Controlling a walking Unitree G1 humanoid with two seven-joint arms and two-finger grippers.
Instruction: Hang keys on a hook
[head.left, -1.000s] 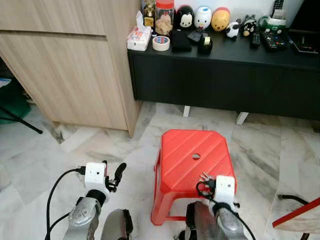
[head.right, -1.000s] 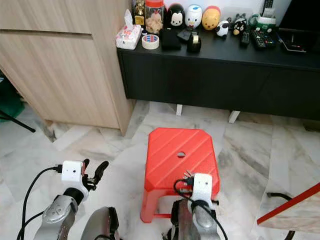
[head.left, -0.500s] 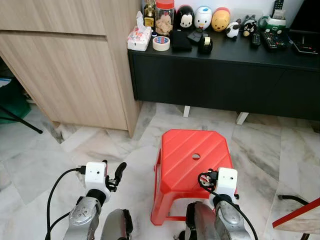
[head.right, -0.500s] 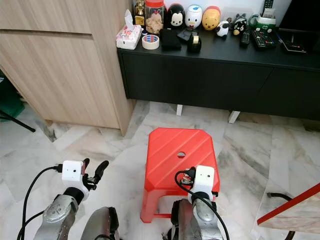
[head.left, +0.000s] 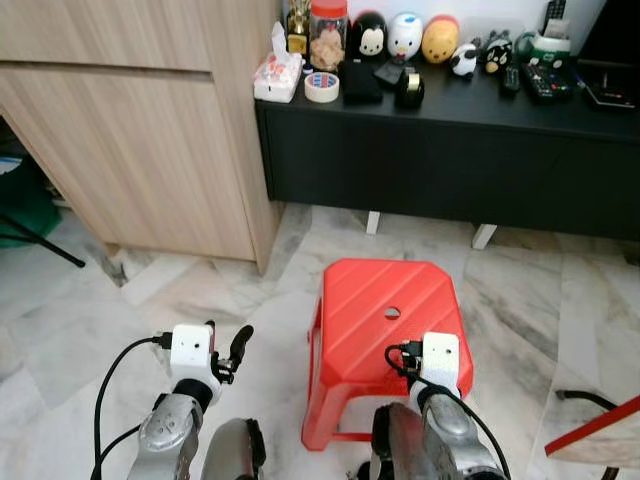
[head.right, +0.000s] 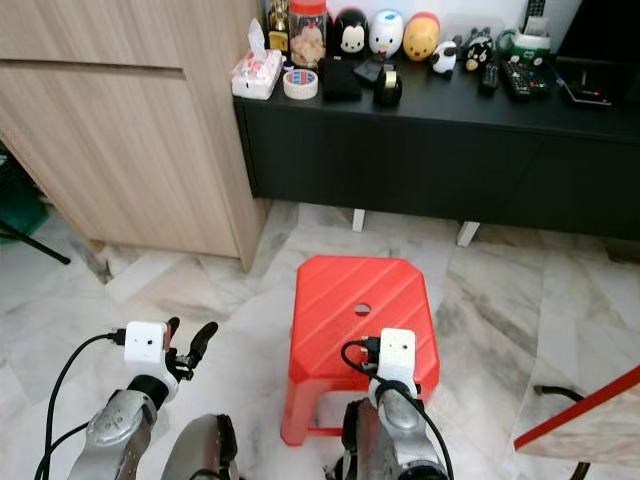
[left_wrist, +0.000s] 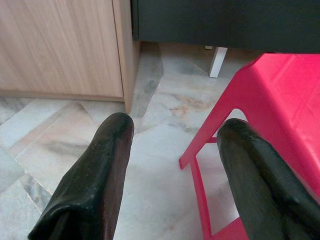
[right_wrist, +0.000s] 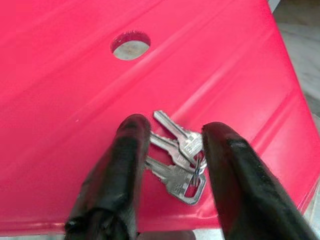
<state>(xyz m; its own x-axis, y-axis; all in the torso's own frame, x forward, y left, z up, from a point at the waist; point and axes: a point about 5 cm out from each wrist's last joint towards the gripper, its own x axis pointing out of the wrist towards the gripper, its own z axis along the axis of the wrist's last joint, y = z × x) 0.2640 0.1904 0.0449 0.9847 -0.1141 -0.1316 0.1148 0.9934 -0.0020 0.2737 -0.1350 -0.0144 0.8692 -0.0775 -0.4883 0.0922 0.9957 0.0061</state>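
Observation:
A bunch of silver keys (right_wrist: 177, 150) on a ring lies flat on the red plastic stool (head.left: 360, 300), near its front right edge and short of the round hole (right_wrist: 130, 45). My right gripper (right_wrist: 176, 131) hangs just over the keys, open, one black finger on each side of the bunch. In the eye views its white wrist box (head.left: 440, 358) covers the keys. My left gripper (left_wrist: 177, 127) is open and holds nothing. It is low over the floor to the left of the stool, and its fingers (head.left: 238, 345) also appear in the left eye view.
A black low cabinet (head.left: 450, 150) runs along the back, carrying toys, tape rolls (head.left: 321, 86), a tissue box and remotes. A wooden cabinet (head.left: 130, 130) stands at the left. Marble floor (head.left: 170, 300) surrounds the stool. A red-edged object (head.left: 600, 425) juts in at the lower right.
My right wrist has moved forward and left over the stool's front edge, and now covers the keys that showed beside it earlier. The left arm has not moved.

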